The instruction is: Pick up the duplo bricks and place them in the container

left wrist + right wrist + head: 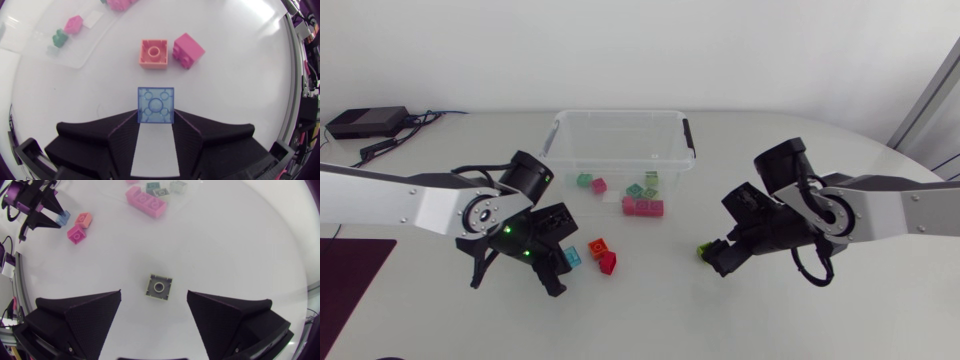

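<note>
My left gripper [560,265] [156,117] is shut on a translucent blue brick [574,256] [156,105], which is held just off the table between its fingertips. Just ahead of it lie an orange brick [598,246] [153,53] and a pink-red brick [608,262] [188,50], side by side. My right gripper [718,255] [154,297] stands open over a lime-green brick [704,251] [159,287], which lies between its fingers, untouched. The clear container [675,125] stands at the back middle.
Small green and pink bricks [591,182] show through the container's front, as does a long pink brick [643,207] at its front wall. A black box with cables [365,122] sits at the back left.
</note>
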